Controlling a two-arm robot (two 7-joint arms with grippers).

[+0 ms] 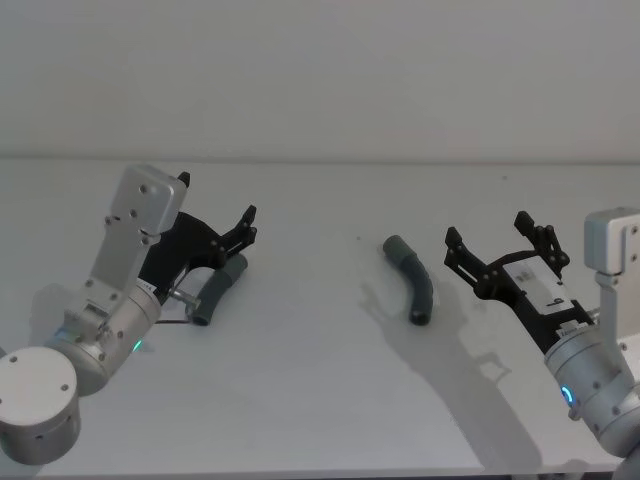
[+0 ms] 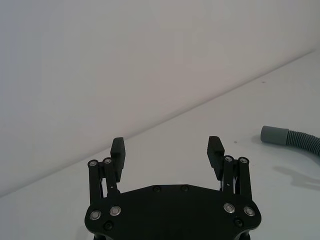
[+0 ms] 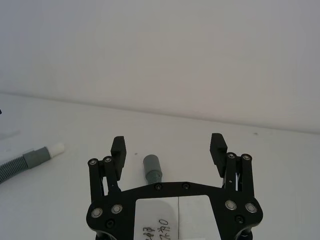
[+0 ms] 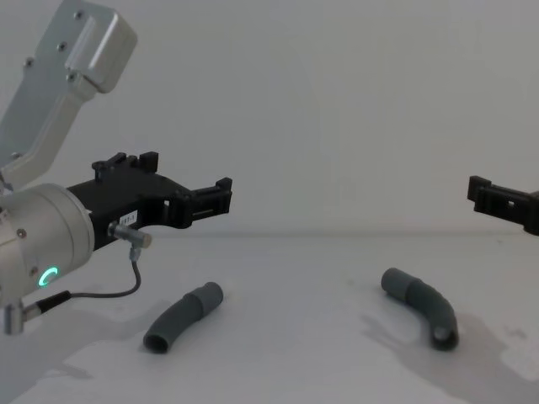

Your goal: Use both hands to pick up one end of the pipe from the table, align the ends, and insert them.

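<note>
1. The left pincer (image 1: pixel 218 197) hangs over the robot's left side of the bench (image 1: pixel 320 410), jaws spread wide and holding nothing. In the left wrist view its two fingers (image 2: pixel 118 150) stand well apart with only bare bench between them.
2. The left pipe piece (image 1: pixel 218 288) lies flat on the bench just below that pincer. In the chest view the pincer (image 4: pixel 189 174) is higher up and the piece (image 4: pixel 181 318) rests on the surface underneath it, untouched.
3. The right wrist view shows this same piece (image 3: pixel 17 165) farther off, with a grey collar (image 3: pixel 36 156) and a pale tip (image 3: pixel 56 148) at one end.
4. The right pincer (image 1: pixel 488 230) is on the robot's right, raised off the bench, likewise open and empty. It points toward the middle of the bench.
5. The right pipe piece (image 1: pixel 412 282) lies a little right of the bench's middle, near the right pincer but apart from it. It is gently curved, with one end toward the far side and the other toward the robot. In the chest view it (image 4: pixel 424 311) lies flat, its nearer end open.
6. From the right wrist, its collar end (image 3: pixel 152 167) is seen through the gap of the pincer (image 3: pixel 168 145) — ahead of the fingers, on the bench, not gripped.
7. The left wrist view catches that collar (image 2: pixel 275 135) farther across the bench.
8. The two pieces lie well apart — not joined.
</note>
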